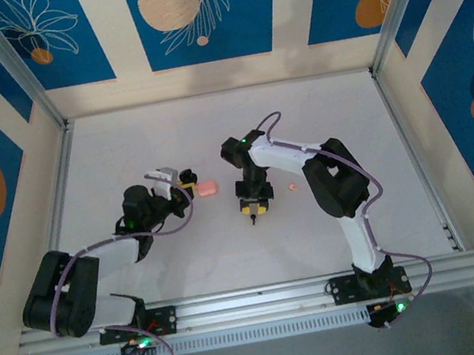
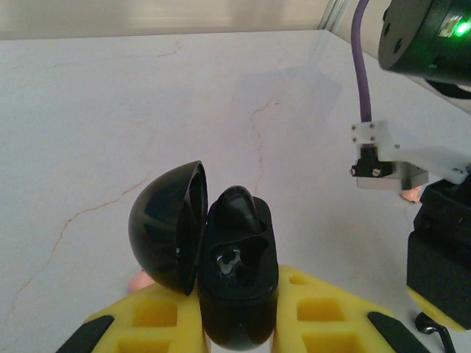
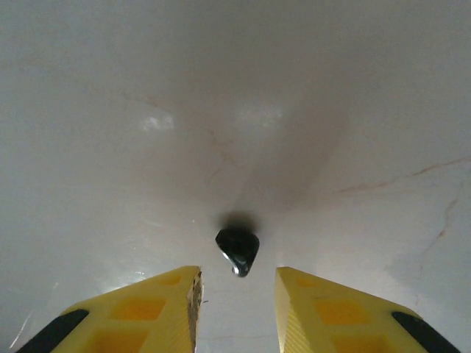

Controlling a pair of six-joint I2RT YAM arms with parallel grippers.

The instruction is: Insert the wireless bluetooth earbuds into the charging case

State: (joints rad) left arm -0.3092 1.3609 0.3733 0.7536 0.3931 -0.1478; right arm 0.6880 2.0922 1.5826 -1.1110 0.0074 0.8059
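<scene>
Tabletop (image 3: 221, 110): dark earbud (image 3: 238, 251) lies just before right pincer's (image 3: 237, 285) parted, empty tips; left pincer (image 2: 239, 294) clamps what seems a black case (image 2: 237, 243).

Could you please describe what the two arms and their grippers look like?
Both the left arm and right arm have white links between bulky black joints, with a purple cable running along each and small green lights. The left gripper and right gripper have yellow, pocketed fingers with black patches.
</scene>
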